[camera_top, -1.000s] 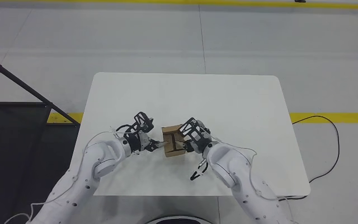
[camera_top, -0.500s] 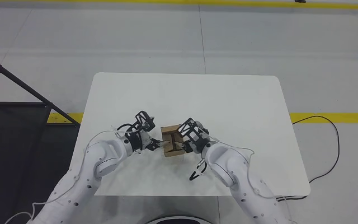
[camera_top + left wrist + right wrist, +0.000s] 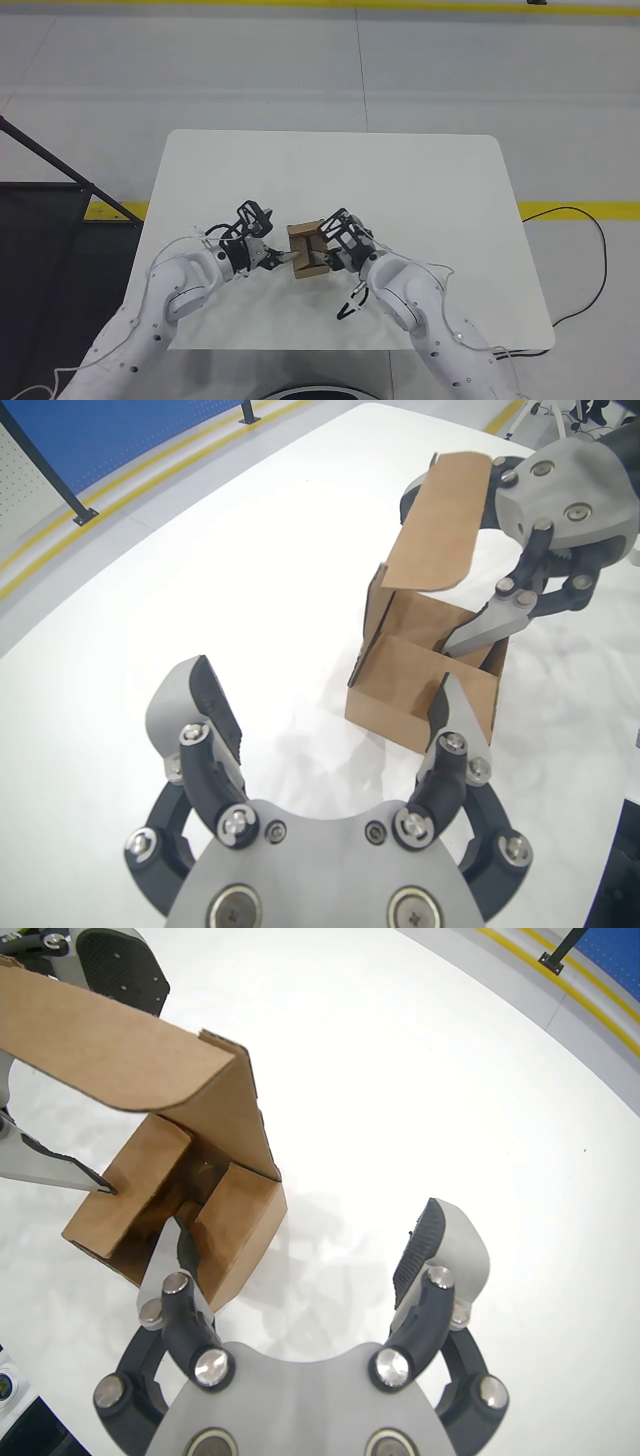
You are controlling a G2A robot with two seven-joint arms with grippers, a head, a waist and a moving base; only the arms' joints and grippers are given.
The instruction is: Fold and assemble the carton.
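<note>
1. The left end effector [image 3: 324, 674] sits low over the near part of the white rounded-corner bench [image 3: 420, 180]. Its jaws are spread wide and hold nothing. One of its fingertips [image 3: 102, 1188] is at the top of a folded-in side flap of the carton, and the other finger stands apart from the cardboard.
2. The right end effector [image 3: 300, 1215] faces it from the opposite side, also wide open with nothing clamped. One slim finger [image 3: 480, 631] dips into the carton's open top, between the inner panels. Its other finger hangs over bare bench, clear of the carton.
3. Between the two stands the small brown corrugated-cardboard carton [image 3: 307, 250]. It rests on the bench about halfway back from the robot's edge, roughly midway across. Its top is open (whether the bottom is fully locked cannot be told). Side flaps are folded inward, making a stepped interior.
4. The carton's lid flap [image 3: 440, 520], with a rounded tuck edge, stands raised from the far wall and curls over the opening.
5. Beyond the bench lies a pale grey floor [image 3: 300, 70]. A yellow stripe [image 3: 580, 210] runs across it on both sides of the bench.
</note>
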